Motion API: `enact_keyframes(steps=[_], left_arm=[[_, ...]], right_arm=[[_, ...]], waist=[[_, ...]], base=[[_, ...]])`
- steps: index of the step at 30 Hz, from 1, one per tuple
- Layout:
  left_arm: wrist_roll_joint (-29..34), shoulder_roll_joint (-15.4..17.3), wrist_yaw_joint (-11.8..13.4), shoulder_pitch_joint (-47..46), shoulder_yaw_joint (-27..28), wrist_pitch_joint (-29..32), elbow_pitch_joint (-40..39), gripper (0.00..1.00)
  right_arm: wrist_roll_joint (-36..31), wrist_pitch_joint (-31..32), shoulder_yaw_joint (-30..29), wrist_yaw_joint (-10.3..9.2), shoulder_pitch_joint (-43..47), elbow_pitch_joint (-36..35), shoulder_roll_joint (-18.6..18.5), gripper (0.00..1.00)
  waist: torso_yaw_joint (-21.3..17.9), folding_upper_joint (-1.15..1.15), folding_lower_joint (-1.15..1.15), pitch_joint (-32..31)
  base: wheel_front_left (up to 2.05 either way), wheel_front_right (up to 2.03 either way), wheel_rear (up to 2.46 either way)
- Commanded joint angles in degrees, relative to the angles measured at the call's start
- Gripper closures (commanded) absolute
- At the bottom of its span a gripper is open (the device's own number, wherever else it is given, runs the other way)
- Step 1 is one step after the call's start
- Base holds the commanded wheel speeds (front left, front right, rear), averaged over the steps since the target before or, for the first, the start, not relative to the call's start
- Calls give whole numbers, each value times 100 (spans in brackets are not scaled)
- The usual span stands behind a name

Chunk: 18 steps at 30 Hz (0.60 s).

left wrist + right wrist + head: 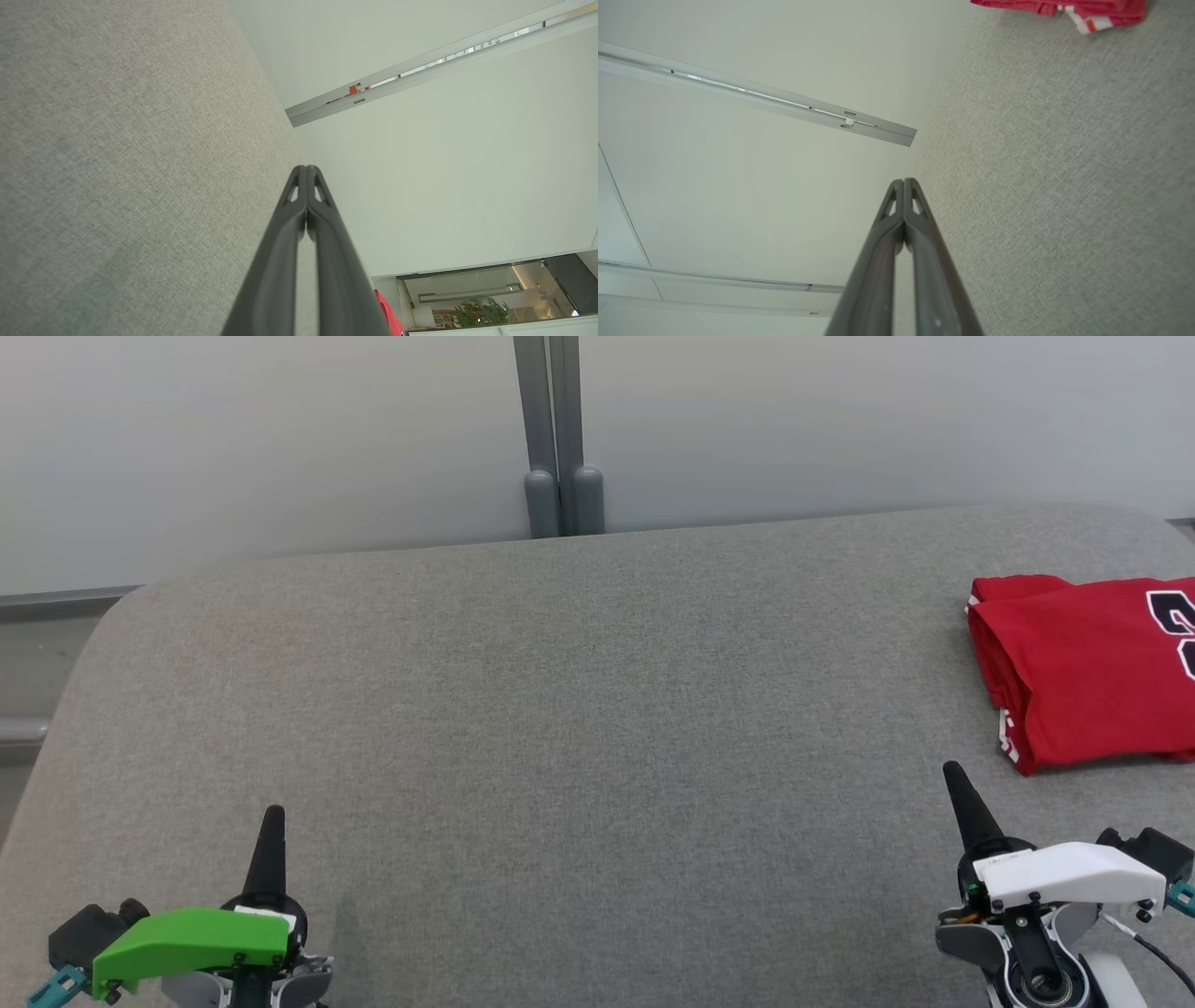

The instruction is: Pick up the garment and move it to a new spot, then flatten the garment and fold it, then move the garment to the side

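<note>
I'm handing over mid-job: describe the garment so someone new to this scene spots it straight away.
Start from the wide grey fabric surface before the pale wall. Follow it to the head view's right edge, beyond the right gripper. There lies the garment, folded: bright red with white trim and black print, unlike the plain grey around it.

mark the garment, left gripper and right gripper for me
garment (1074, 672), head view, on the flat red top layer of the fold.
left gripper (273, 819), head view, at the closed fingertips.
right gripper (955, 778), head view, at the closed fingertips.
</note>
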Motion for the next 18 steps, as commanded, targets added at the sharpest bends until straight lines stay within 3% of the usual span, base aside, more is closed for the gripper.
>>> enact_keyframes(steps=[1,18], left_arm=[[-172,-9,-66,-143,57,37,-49,100],[-900,-42,-208,-236,231,252,-42,100]], right_arm=[[158,52,-35,4,-125,-68,-26,100],[928,271,-171,3,-132,-104,-24,100]], waist=[[4,0,0,4],[40,0,0,47]], base=[[0,0,0],[0,0,0]])
